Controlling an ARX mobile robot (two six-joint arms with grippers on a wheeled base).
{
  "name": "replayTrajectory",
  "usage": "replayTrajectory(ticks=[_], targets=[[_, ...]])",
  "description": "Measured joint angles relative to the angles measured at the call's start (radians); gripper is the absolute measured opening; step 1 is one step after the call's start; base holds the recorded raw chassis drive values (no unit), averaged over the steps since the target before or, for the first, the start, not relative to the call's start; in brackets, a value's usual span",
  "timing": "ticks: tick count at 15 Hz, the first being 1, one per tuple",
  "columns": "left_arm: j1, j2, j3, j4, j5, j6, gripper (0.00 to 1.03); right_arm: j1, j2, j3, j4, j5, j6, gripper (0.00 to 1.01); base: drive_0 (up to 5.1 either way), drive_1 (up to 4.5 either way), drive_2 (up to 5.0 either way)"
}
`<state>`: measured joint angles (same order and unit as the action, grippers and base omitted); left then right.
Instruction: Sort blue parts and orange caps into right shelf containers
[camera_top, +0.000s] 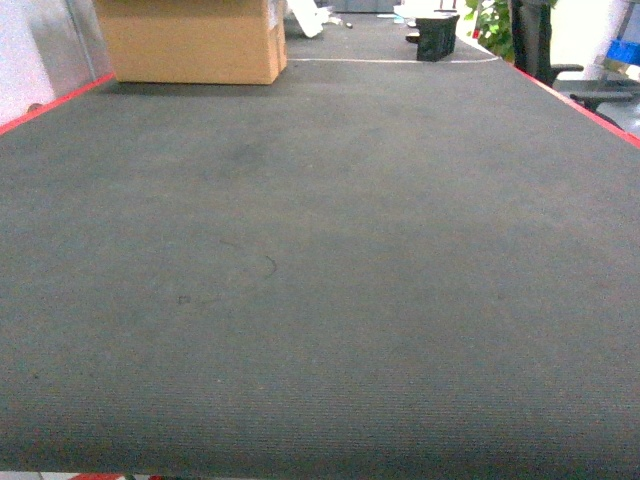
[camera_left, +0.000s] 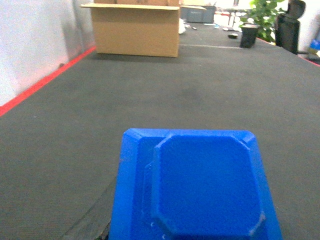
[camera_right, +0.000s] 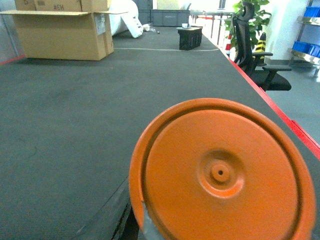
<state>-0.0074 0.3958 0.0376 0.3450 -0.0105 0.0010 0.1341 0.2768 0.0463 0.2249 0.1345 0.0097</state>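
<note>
The blue part (camera_left: 200, 187) filled the bottom of the left wrist view, very close to the camera. The orange cap (camera_right: 220, 175) filled the bottom of the right wrist view the same way. Each one was held in that arm's gripper, and the grippers were closed on them.

The head view showed only the dark table top (camera_top: 320, 300), with a cardboard box (camera_top: 195, 40) far off at the top left. No arm, part or cap showed in it. The blue bins of the shelf were in view. They sat far off at the right edge of the right wrist view.

So the big risk was going the wrong way. With the bins still far off, the robot could roll past the shelf or let go in the wrong spot. A loose hold could also let a piece slip while the base moved, and it would land on the table.
</note>
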Motion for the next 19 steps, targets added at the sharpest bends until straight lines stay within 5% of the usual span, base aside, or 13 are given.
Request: replayTrajectory(ticks=[1, 2, 3, 6, 7, 12, 14, 19], targets=[[0.015, -0.023, -0.003, -0.002, -0.008, -0.001, 0.42, -0.026, -0.019, -0.002, -0.014, -0.028, 0.0, 0.45, 0.0, 0.0, 0.0], [0.011, -0.033, -0.026, 0.032, 0.006, 0.0, 0.42, -0.1, -0.038, -0.01, -0.03, -0.104, -0.002, 0.45, 0.0, 0.0, 0.0], [0.005, -0.049, -0.027, -0.015, 0.009, -0.001, 0.42, -0.142, -0.052, -0.018, -0.027, -0.116, -0.003, 0.45, 0.0, 0.0, 0.0], [0.006, -0.14, -0.027, -0.088, 0.009, 0.0, 0.42, -0.134, -0.122, -0.033, -0.082, -0.135, -0.003, 0.45, 0.0, 0.0, 0.0], [0.006, -0.159, -0.027, -0.115, 0.008, -0.001, 0.42, -0.134, -0.246, -0.033, -0.24, -0.135, -0.003, 0.45, 0.0, 0.0, 0.0], [0.006, -0.223, -0.027, -0.177, 0.01, 0.0, 0.42, -0.134, -0.272, -0.033, -0.228, -0.135, -0.003, 0.45, 0.0, 0.0, 0.0], [0.006, -0.367, -0.027, -0.365, 0.01, 0.0, 0.42, -0.134, -0.272, -0.033, -0.23, -0.135, -0.003, 0.45, 0.0, 0.0, 0.0], [0.006, -0.385, -0.026, -0.346, 0.01, 0.0, 0.42, -0.134, -0.272, -0.033, -0.231, -0.135, -0.003, 0.45, 0.0, 0.0, 0.0]])
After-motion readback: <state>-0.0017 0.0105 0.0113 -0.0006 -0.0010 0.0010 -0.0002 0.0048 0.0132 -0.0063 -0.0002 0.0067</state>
